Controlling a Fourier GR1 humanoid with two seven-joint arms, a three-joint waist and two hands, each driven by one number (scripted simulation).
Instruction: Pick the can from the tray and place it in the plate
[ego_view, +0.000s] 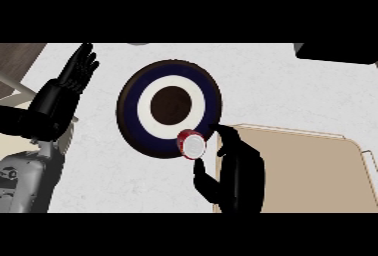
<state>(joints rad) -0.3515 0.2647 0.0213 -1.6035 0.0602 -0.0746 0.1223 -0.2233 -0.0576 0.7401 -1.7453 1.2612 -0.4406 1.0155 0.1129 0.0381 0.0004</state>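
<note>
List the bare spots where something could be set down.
Free: the tray, right of the right hand; the plate centre and upper rings; counter above the tray. Crowded: the plate's lower right edge, with the can and right hand.

Red can (193, 144) with white top, over ringed plate's (140, 97) lower rim, beige tray (310, 165) beside

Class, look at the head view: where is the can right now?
The can is over the plate's lower right rim, held by the right hand, left of the tray.

The white speckled counter (295, 95) carries a round plate with dark blue and white rings (159, 80) and, to its right, a flat beige tray (310, 170).
</note>
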